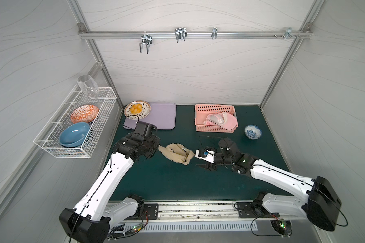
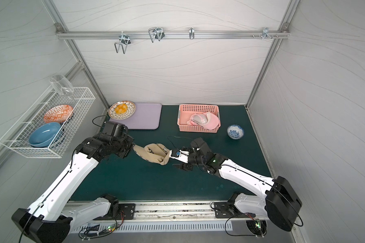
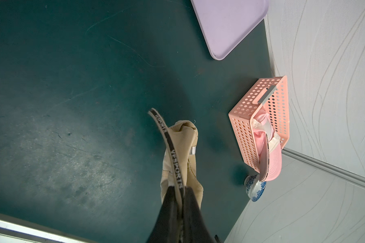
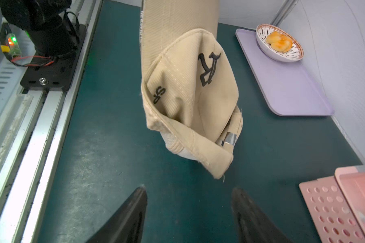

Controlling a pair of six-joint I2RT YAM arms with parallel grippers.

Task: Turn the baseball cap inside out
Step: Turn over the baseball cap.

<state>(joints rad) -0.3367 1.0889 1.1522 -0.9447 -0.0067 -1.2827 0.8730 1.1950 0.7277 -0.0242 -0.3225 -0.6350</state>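
The beige baseball cap (image 1: 176, 154) (image 2: 154, 154) is crumpled and hangs over the middle of the green mat between my two grippers. My left gripper (image 1: 157, 148) (image 2: 133, 147) (image 3: 181, 189) is shut on the cap's (image 3: 181, 151) edge, where a black lettered band runs. In the right wrist view the cap (image 4: 194, 94) shows a black embroidered letter and a metal strap buckle. Just off the cap's right end, my right gripper (image 1: 198, 160) (image 2: 174, 160) (image 4: 189, 190) stands open, with only bare mat between its fingers.
A pink basket (image 1: 214, 129) holding a pink cap (image 1: 220, 121) stands at the back right, with a blue-and-white bowl (image 1: 252, 131) beside it. A purple tray (image 1: 162, 115) with a bowl of yellow food (image 1: 137, 109) lies at the back left. A wire basket (image 1: 76, 124) of dishes hangs on the left wall.
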